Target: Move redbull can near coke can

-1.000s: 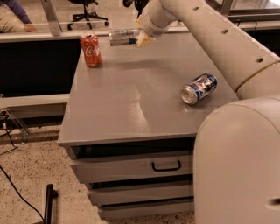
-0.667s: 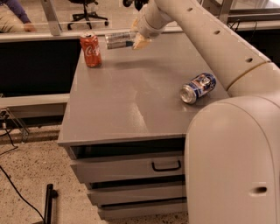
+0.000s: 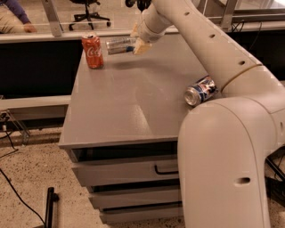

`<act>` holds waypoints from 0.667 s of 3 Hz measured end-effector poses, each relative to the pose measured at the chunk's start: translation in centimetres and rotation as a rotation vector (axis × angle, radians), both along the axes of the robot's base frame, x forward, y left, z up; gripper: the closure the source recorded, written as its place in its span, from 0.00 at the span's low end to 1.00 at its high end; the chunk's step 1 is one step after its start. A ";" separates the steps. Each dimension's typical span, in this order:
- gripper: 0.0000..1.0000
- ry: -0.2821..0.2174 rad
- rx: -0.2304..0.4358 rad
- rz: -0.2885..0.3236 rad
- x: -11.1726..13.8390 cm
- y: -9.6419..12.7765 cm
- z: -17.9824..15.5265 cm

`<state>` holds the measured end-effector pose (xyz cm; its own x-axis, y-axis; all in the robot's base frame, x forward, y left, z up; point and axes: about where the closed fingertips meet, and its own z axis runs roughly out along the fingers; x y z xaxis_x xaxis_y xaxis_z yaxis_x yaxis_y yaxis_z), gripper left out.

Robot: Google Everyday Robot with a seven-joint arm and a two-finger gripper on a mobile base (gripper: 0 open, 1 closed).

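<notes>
The coke can (image 3: 92,51), red with white script and a silver top, stands upright at the far left corner of the grey table (image 3: 129,107). The redbull can (image 3: 118,45), slim and silver with blue panels, is lying sideways just above the table, a short way right of the coke can. My gripper (image 3: 135,41) is opening at the redbull can's right end, with the white arm (image 3: 200,49) reaching in from the right.
A fatter dark-blue can (image 3: 200,90) with a red-white logo lies on its side near the table's right edge, beside my arm. Drawers (image 3: 129,171) sit below the tabletop. An office chair (image 3: 89,13) and a person's arm (image 3: 15,15) are beyond the table.
My gripper has carried the redbull can a little to the left, closer to the coke can. The coke can and the dark-blue can have not moved.
</notes>
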<state>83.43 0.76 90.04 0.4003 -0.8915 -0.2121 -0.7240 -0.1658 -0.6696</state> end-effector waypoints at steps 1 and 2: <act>0.62 0.007 -0.005 0.013 0.1 0.4 -0.6; 0.39 0.011 -0.015 0.032 -0.1 0.5 -1.0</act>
